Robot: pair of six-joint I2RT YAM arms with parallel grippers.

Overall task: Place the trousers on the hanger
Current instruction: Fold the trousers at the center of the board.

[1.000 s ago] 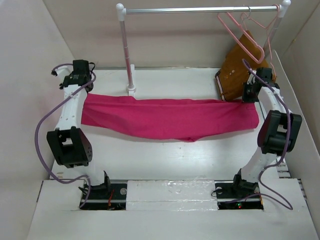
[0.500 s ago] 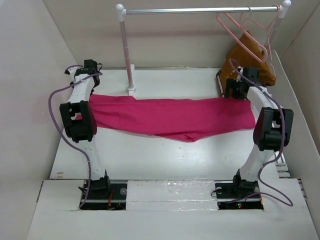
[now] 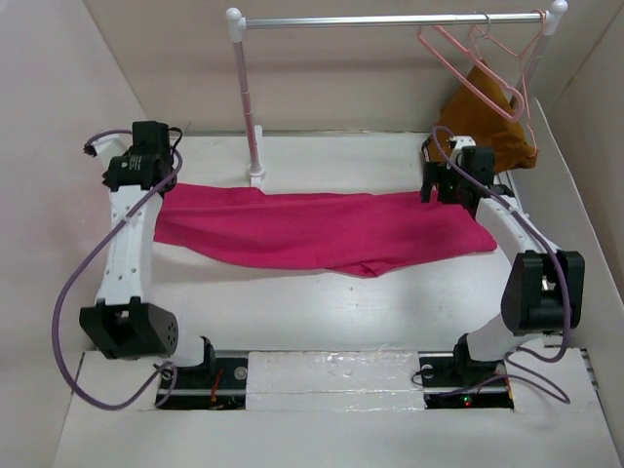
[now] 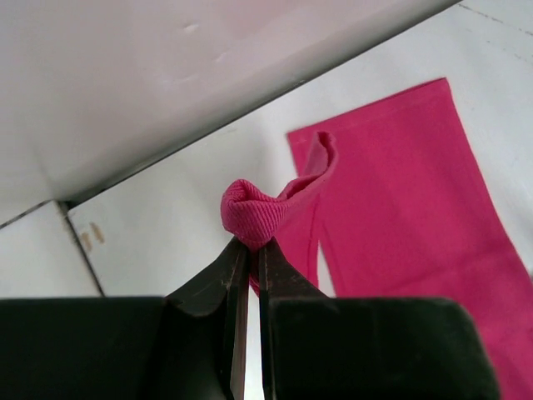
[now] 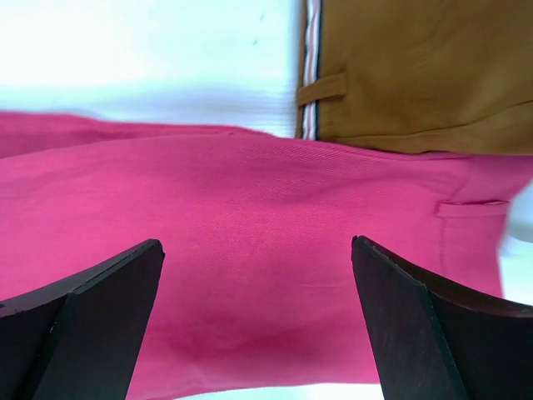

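White table [image 3: 322, 312]: left claw [image 4: 248, 247] hides part of trousers [image 3: 322, 229].

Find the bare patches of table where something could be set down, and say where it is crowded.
Two patches: the wide strip of table between the trousers and the arm bases, and the far stretch between the rail post and the brown garment. Crowded: the far right corner, with hangers, garment and the open right gripper.

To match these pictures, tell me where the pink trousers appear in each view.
Top external: trousers spread across the middle.
Left wrist: bunched corner pinched by left hand, rest at right.
Right wrist: fill the lower frame behind the open right hand.
Shared landmark: mustard garment, top and right-wrist only.
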